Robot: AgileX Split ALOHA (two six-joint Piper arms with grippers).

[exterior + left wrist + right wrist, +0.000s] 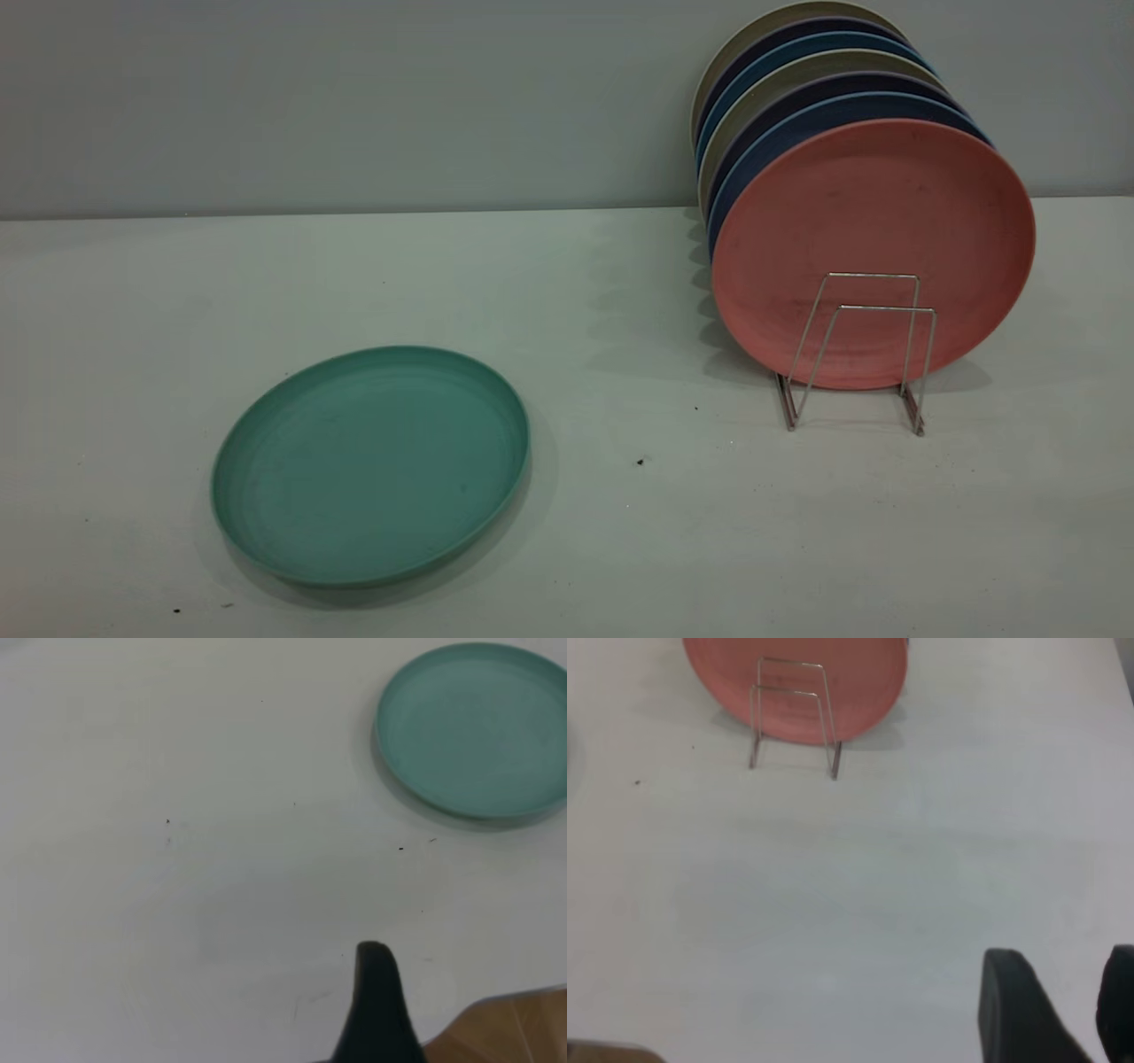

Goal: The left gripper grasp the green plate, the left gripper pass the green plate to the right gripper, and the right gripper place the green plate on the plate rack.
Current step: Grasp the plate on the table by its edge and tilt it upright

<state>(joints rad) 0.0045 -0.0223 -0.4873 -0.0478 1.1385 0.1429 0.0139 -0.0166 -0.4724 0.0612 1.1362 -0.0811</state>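
The green plate lies flat on the white table at the front left, and it also shows in the left wrist view. The plate rack stands at the right, its front wire loops holding nothing, with a pink plate standing upright right behind them. Neither gripper shows in the exterior view. My left gripper shows only as a black tip over bare table, well short of the green plate. My right gripper is open and empty over bare table, far from the rack.
Behind the pink plate stand several more upright plates, blue, dark and beige, reaching back to the wall. A brown edge beyond the table shows near my left gripper. Small dark specks dot the table.
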